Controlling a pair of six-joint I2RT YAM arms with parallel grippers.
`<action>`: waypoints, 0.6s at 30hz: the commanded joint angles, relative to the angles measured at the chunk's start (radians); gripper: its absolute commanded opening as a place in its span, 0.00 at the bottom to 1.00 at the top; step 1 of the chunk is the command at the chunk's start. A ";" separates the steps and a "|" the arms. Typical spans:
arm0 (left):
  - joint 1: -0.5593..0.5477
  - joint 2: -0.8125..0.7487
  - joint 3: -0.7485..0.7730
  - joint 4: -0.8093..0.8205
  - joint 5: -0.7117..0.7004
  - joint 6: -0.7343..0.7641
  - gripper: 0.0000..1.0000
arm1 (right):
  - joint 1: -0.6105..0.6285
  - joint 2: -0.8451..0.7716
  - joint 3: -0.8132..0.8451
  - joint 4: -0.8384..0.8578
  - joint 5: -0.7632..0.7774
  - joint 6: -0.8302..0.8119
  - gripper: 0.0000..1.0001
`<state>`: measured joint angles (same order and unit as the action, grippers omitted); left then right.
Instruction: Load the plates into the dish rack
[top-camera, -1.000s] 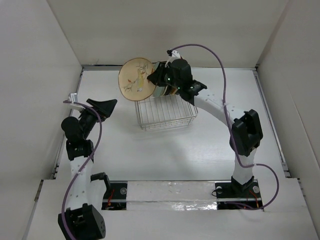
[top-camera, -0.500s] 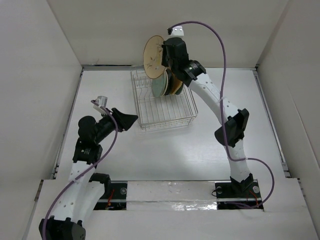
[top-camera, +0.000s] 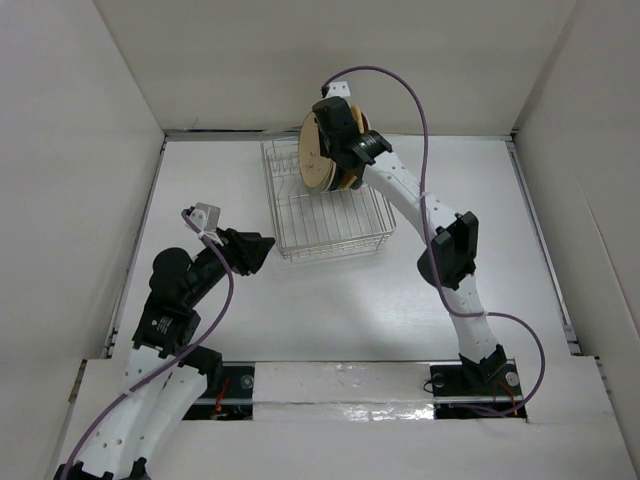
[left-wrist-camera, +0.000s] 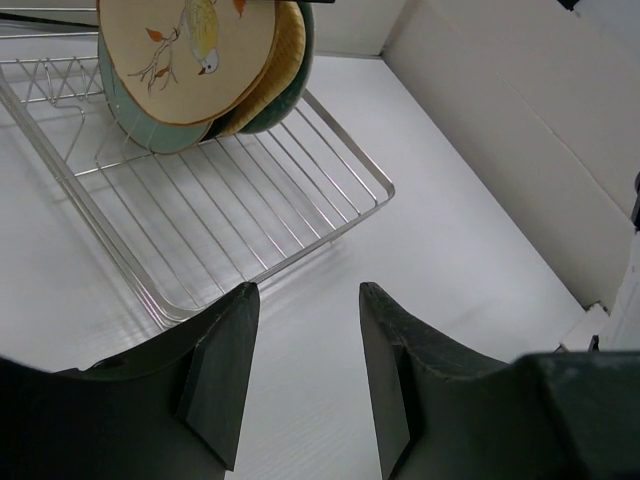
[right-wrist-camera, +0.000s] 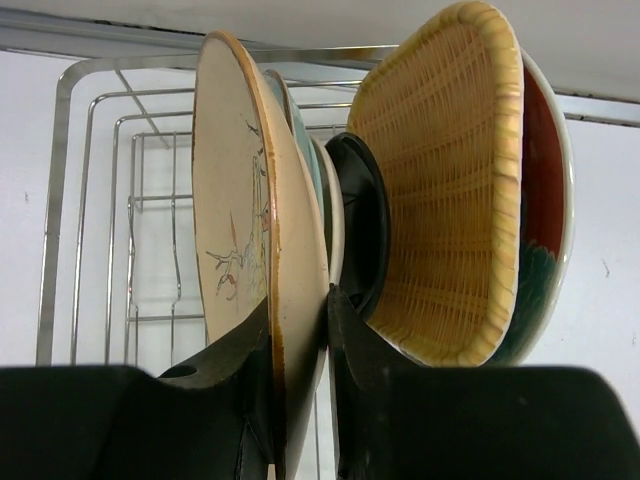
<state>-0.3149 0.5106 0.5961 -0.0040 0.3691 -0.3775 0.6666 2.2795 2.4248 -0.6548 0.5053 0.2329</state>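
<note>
My right gripper (right-wrist-camera: 298, 310) is shut on the rim of the tan floral plate (right-wrist-camera: 240, 190) and holds it upright on edge over the back of the dish rack (top-camera: 330, 225), as the top view also shows (top-camera: 315, 150). Behind it stand the pale green floral plate (right-wrist-camera: 305, 150), the small black plate (right-wrist-camera: 365, 220), the orange-tan rounded-square plate (right-wrist-camera: 440, 200) and the red-and-teal plate (right-wrist-camera: 545, 200). My left gripper (left-wrist-camera: 305, 300) is open and empty above the table, near the rack's front corner (left-wrist-camera: 380, 190). The plates also show in the left wrist view (left-wrist-camera: 190, 55).
White walls enclose the table (top-camera: 330, 300) on three sides. The rack's wire floor (left-wrist-camera: 230, 200) in front of the plates holds nothing. The right arm (top-camera: 440, 240) arches over the table's right half.
The right gripper has lowered the tan plate toward the rack, turning it more edge-on next to the other plates. The left arm has shifted slightly nearer and lower.
</note>
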 joint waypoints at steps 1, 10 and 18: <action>-0.006 0.003 0.039 0.006 -0.016 0.028 0.42 | 0.008 -0.034 0.014 0.175 0.016 0.029 0.00; -0.006 0.009 0.036 0.006 -0.021 0.022 0.42 | 0.028 0.035 0.029 0.170 0.061 0.039 0.00; -0.006 0.011 0.034 0.006 -0.024 0.019 0.42 | 0.070 0.093 0.088 0.164 0.166 -0.013 0.00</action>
<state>-0.3149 0.5190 0.5961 -0.0238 0.3519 -0.3672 0.7120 2.3539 2.4470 -0.5945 0.5816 0.2554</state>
